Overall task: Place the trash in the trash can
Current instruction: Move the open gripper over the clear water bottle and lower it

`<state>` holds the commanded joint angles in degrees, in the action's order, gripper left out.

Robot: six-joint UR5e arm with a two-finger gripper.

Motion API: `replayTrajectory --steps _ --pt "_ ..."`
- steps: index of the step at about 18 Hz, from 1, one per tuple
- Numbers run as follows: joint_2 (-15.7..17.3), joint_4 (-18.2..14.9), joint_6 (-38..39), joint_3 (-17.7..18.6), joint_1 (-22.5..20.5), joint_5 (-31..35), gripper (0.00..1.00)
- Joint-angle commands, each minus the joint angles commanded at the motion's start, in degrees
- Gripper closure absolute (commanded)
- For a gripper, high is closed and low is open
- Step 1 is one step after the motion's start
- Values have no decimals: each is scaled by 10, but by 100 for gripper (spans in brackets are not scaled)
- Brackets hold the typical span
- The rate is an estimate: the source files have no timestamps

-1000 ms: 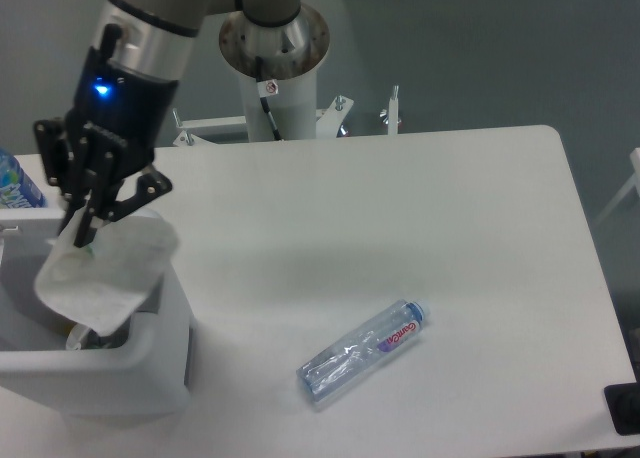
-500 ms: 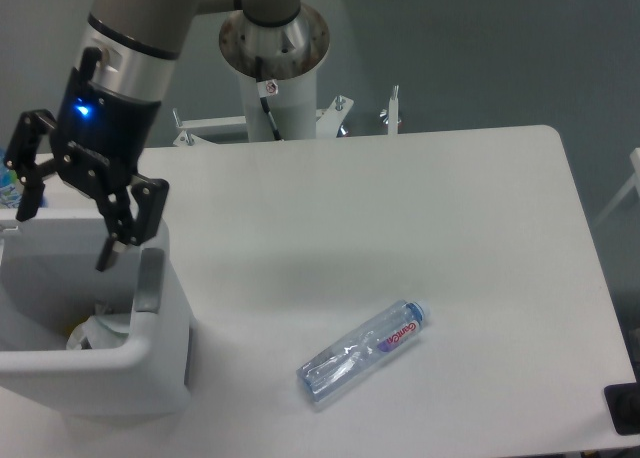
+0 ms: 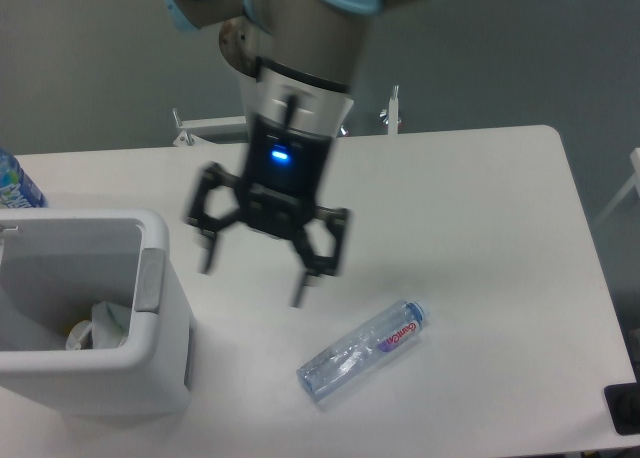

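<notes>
A whitish crumpled wrapper (image 3: pixel 112 321) lies inside the white-grey trash can (image 3: pixel 160 363) at the lower left. The clear water bottle (image 3: pixel 362 349) with a blue cap and red lettering lies on its side on the table, lower middle. My gripper (image 3: pixel 253 282) hangs open above the table, between the can and the bottle, up and to the left of the bottle. Nothing is between its fingers (image 3: pixel 300 288), and motion blurs it.
A second bottle with a blue-green label (image 3: pixel 14 184) stands at the far left edge behind the can. The arm's pedestal (image 3: pixel 275 98) rises behind the table. The table's right edge (image 3: pixel 590 258) curves down past the bottle.
The wrapper was let go and dropped into the can. The open gripper then swung right from above the can toward the middle of the table.
</notes>
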<state>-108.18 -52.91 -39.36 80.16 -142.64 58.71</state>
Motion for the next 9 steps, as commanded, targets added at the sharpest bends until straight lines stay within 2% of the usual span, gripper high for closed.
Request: replayTrajectory --steps 6,9 --pt "-61 4 -14 4 -4 67 0" --pt "-87 5 -16 9 -3 76 0"
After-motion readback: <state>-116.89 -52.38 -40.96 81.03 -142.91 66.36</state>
